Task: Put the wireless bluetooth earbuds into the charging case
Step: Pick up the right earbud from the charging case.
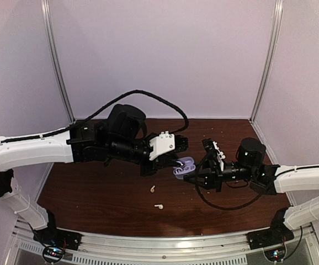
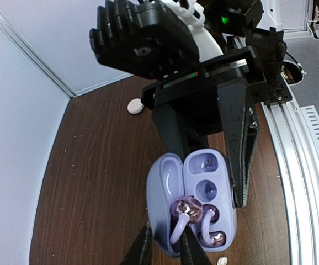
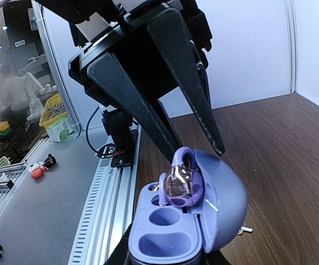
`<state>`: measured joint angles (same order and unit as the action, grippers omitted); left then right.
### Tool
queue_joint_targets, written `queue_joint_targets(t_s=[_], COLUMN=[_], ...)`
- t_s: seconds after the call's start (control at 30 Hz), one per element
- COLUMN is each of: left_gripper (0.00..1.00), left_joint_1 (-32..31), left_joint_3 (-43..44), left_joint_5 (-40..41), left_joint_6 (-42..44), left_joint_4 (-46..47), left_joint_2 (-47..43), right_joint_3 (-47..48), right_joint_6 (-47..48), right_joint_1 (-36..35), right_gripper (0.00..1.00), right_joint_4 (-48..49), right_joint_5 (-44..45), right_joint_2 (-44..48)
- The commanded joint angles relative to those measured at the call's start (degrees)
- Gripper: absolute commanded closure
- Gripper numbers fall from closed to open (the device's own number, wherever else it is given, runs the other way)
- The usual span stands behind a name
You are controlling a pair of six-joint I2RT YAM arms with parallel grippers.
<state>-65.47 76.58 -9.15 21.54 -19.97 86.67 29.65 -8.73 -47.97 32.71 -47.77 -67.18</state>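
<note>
The lilac charging case [image 2: 212,182] stands open, its lid [image 3: 226,201] swung aside. My right gripper [image 1: 188,178] is shut on the case's base, one finger [image 2: 241,154] along its side. One purple earbud [image 2: 217,236] sits in a well. A second purple earbud [image 3: 180,185] with an ear hook rests tilted over the hinge, outside its well. The left gripper [image 2: 165,245] straddles that hook with its jaws slightly open; one finger [image 2: 191,249] touches the hook, the other stands apart. Two wells [image 3: 165,216] are empty.
Two white earbuds [image 1: 153,189] [image 1: 159,207] lie on the brown table in front of the grippers; one white earbud [image 3: 245,229] shows beside the case. A small white oval object [image 2: 134,106] lies near the right wall. A metal rail [image 2: 308,182] runs along the near edge.
</note>
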Motion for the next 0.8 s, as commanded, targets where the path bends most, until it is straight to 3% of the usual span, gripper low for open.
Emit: queue_joint_targets(t_s=[0.0,0.6,0.77], left_gripper=[0.79,0.84,0.90], left_joint_1=[-0.34,-0.36,-0.36], left_joint_3=[0.85,0.29,0.33], left_joint_5=[-0.74,-1.95,-2.34], left_joint_6=[-0.10,0.39,0.45], left_joint_4=[2.32,3.09,3.07], left_joint_2=[-1.46,-2.91,-2.58], right_joint_3=[1.54,1.85,1.85], right_joint_6=[0.92,0.98,1.07], right_joint_1=[-0.46,-0.46,-0.46], right_gripper=[1.00,1.00,1.00], right_joint_4=[0.87,0.29,0.17], right_joint_5=[-0.23,-0.13,-0.13], right_joint_2=[0.16,-0.02,-0.02])
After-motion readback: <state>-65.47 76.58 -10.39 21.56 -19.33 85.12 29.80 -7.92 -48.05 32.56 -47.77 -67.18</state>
